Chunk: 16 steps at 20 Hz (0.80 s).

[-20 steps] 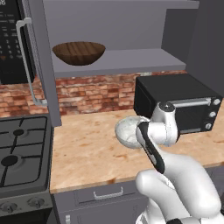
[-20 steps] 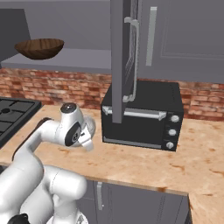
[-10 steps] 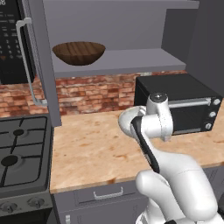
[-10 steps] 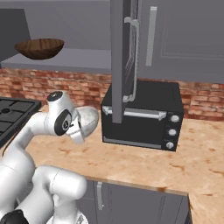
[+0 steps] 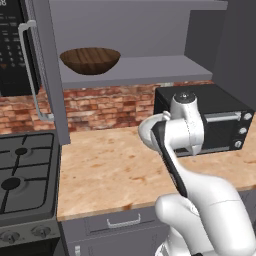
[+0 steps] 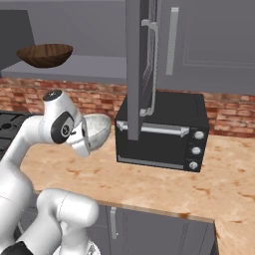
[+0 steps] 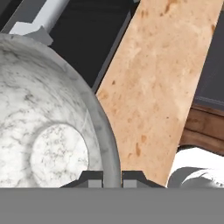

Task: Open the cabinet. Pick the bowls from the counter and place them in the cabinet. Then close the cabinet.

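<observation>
My gripper [image 7: 112, 177] is shut on the rim of the white-grey marble bowl [image 7: 43, 131], which it holds tilted on its side in the air above the counter [image 5: 110, 170]. That bowl [image 6: 97, 127] hangs just left of the black oven, beside my hand. From the left it shows as a pale edge [image 5: 146, 131] behind my forearm. The dark-brown wooden bowl [image 5: 90, 60] sits on the lower shelf of the cabinet [image 5: 145, 70], whose doors stand open. The left door [image 5: 45, 65] and the right door [image 6: 137, 60] swing out towards me.
A black toaster oven [image 6: 164, 129] stands on the counter under the right cabinet door. A black gas stove [image 5: 25, 170] lies to the left, with a dark microwave [image 5: 10, 45] above it. Grey drawers [image 5: 122, 220] run below the counter edge. A brick wall backs the counter.
The arm has raised the marble bowl from near the counter and turned the hand, so the bowl now hangs higher and more on its side. The wooden bowl has not moved.
</observation>
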{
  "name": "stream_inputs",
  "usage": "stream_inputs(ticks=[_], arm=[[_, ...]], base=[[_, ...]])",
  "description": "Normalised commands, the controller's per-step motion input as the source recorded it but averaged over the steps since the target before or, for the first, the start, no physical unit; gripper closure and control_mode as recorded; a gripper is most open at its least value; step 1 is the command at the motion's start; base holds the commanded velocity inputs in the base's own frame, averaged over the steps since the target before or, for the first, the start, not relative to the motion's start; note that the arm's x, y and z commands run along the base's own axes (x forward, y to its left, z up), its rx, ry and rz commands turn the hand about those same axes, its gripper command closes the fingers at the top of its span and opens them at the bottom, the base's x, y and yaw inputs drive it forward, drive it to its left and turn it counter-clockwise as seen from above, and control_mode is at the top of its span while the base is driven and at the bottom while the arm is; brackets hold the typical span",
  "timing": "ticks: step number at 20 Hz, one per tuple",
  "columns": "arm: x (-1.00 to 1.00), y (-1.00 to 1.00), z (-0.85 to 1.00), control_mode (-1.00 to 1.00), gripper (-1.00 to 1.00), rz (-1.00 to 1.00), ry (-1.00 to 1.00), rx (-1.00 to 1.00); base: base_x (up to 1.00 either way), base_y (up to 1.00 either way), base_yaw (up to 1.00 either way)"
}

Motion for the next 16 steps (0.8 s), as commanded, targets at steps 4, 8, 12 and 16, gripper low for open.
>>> stream_inputs(ticks=[4, 8, 12, 16], arm=[[-0.33, 0.0, 0.42, -1.0, 1.0, 0.0, -0.03, 0.0], [-0.27, 0.0, 0.41, -1.0, 1.0, 0.0, -0.06, 0.0], [-0.04, 0.0, 0.41, -1.0, 1.0, -0.03, -0.09, 0.0], [0.0, 0.0, 0.45, -1.0, 1.0, 0.0, -0.13, 0.0]], base=[[0.0, 0.0, 0.0], [0.0, 0.0, 0.0], [0.0, 0.0, 0.0], [0.0, 0.0, 0.0]])
